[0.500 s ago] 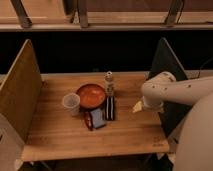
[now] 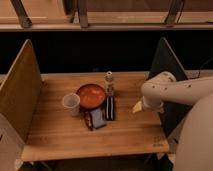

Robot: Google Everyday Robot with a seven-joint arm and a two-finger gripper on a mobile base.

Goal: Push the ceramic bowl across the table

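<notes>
The ceramic bowl (image 2: 91,95) is orange-red and shallow, and sits near the middle of the wooden table (image 2: 60,137). My white arm (image 2: 167,90) reaches in from the right. Its gripper end (image 2: 138,106) hangs low over the tabletop, to the right of the bowl and apart from it. A dark flat item lies between the gripper and the bowl.
A translucent plastic cup (image 2: 71,103) stands at the bowl's left, touching or nearly so. A small bottle (image 2: 109,82) stands at its right rim. A dark flat packet (image 2: 110,107) and a red-blue packet (image 2: 95,119) lie in front. Upright panels (image 2: 20,90) flank both sides.
</notes>
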